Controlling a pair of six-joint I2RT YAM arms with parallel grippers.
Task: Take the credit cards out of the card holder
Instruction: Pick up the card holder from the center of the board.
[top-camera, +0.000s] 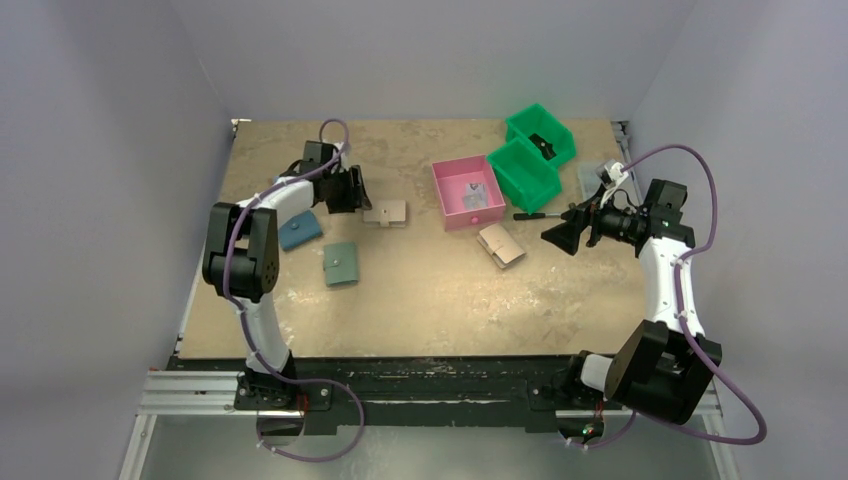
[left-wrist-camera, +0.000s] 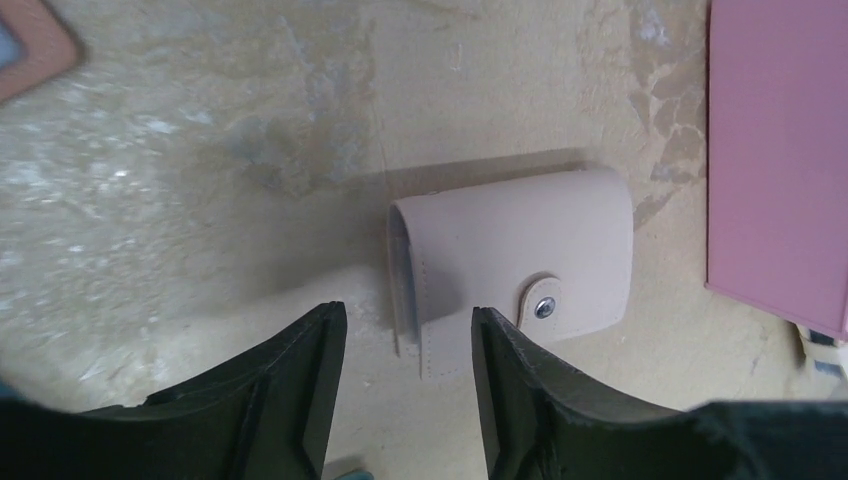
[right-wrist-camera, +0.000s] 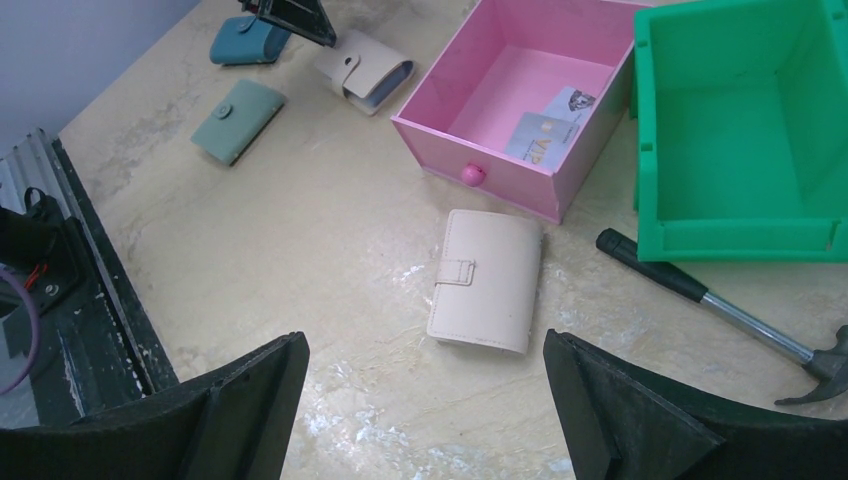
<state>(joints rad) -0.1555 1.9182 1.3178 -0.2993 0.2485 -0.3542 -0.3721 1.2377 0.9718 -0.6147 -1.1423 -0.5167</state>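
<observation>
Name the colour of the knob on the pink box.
Magenta knob; the right wrist view shows it best.

The card holder (top-camera: 385, 213) lies on the table (top-camera: 420, 300), left of centre, its left end between the fingers of the left gripper (left-wrist-camera: 408, 325). Further left lies a small wallet (top-camera: 299, 230), and nearer the bases a second small wallet (top-camera: 341, 264). Right of the card holder stands an open box (top-camera: 475, 222) with 2 cards (right-wrist-camera: 545, 150) in it. Behind and right of the box stand 2 bins, the near bin (top-camera: 530, 195) and the far bin (top-camera: 520, 125). A folded wallet (top-camera: 500, 245) lies just before the box. A hammer (top-camera: 535, 214) lies before the near bin, with the right gripper (top-camera: 558, 235) just to its right.
</observation>
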